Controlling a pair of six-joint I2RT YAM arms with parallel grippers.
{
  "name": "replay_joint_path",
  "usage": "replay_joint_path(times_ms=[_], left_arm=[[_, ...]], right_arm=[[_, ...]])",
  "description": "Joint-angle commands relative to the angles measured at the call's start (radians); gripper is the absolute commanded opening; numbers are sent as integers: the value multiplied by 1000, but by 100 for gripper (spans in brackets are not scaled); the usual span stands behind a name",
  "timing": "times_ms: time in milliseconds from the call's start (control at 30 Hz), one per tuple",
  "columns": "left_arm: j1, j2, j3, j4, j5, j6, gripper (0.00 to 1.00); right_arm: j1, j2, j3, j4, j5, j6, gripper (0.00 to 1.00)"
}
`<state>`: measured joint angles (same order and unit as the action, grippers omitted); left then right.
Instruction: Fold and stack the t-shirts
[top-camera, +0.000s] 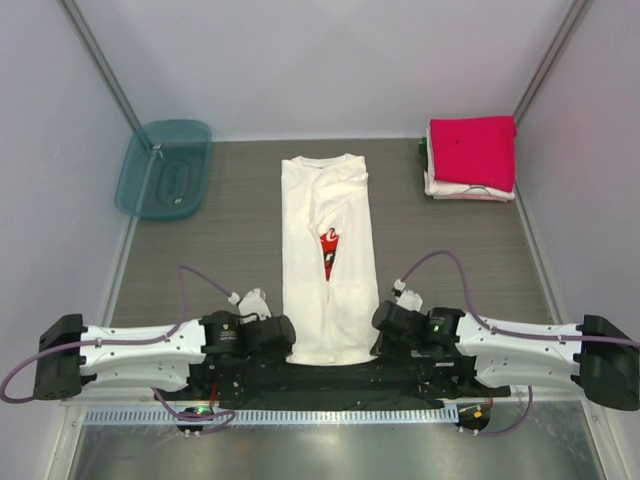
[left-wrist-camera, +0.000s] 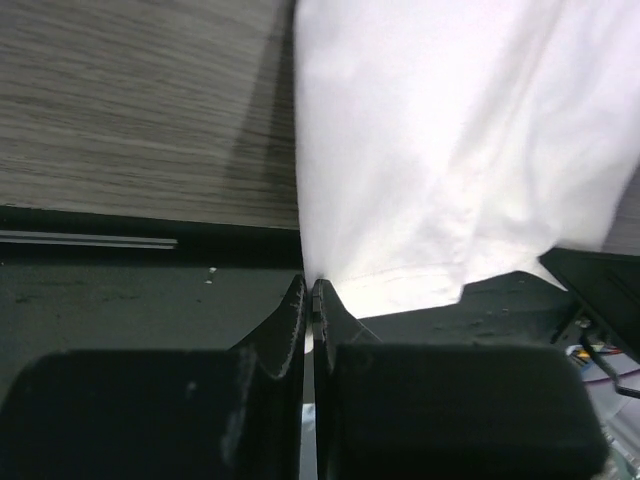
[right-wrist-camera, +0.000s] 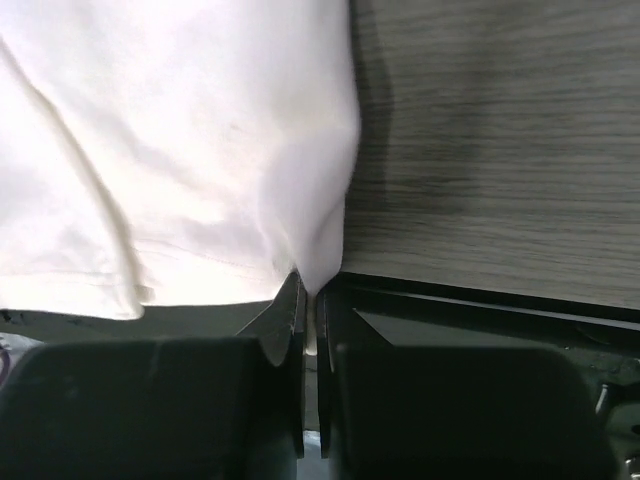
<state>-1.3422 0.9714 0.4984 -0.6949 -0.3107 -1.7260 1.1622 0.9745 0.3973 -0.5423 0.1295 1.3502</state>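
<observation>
A cream-white t-shirt (top-camera: 328, 255) lies in the middle of the table, its sides folded in to a long narrow strip, a red-and-black print showing in the middle gap. My left gripper (top-camera: 285, 340) is shut on the shirt's near left hem corner (left-wrist-camera: 330, 270). My right gripper (top-camera: 378, 330) is shut on the near right hem corner (right-wrist-camera: 318, 262). A bright pinkish-red folded t-shirt (top-camera: 474, 150) tops a stack of pale folded tees (top-camera: 462, 190) at the back right.
A translucent teal plastic tub (top-camera: 164, 168) sits at the back left. A black bar (top-camera: 330, 378) runs along the table's near edge under both grippers. Grey walls close in the sides and back.
</observation>
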Motion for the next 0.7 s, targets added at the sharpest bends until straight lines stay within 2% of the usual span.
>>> replay_joint_path(times_ms=[0,100,267,467,667], left_arm=[[3,-2,124,-185,-142,43,0],[86,13,207,-244,-162,124,0],[288,56,340,-249,-137,363,0],[532,214,505,-166,-41,612,0],[707,400,664,-86,53,744,0]], right_arm=[[-19,15,122,-88,110,-69,1],[-74,84,242,-160,120,-176,1],[-263,187,452,-222,119,-365,1],[-444,371,676,-242,90,-575,1],[-529,538,842,-242,71,-677,1]])
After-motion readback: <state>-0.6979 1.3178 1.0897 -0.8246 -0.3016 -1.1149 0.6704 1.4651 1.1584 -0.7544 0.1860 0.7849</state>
